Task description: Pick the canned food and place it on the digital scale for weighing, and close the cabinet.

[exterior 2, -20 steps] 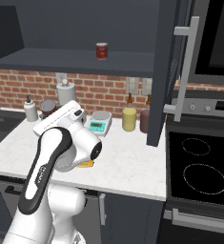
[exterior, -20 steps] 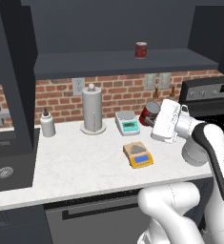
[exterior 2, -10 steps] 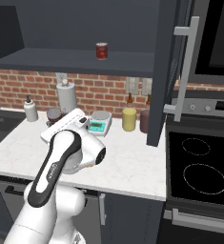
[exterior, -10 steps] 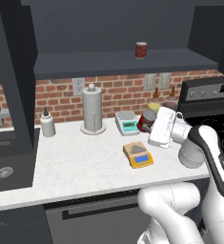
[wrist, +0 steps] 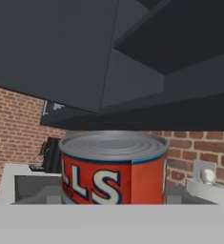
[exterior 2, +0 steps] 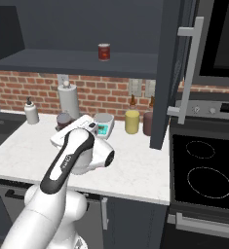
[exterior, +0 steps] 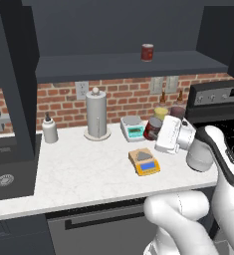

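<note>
Canned food held in the gripper above the counter, another can high on the open cabinet (exterior: 113, 67) shelf.

Gripper (exterior: 158, 134) low beside the white-grey scale (exterior: 133, 127); jaw gap impossible to tell. Digital scale (exterior: 146, 162) bare. Weighing and door-closing both left to do, by the look of it.

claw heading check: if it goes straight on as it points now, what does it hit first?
The brick wall, as the claw already holds the red can with white lettering. In the hand view it stands dead ahead and very close. It already sits between the fingers. The brick wall lies behind it.
</note>
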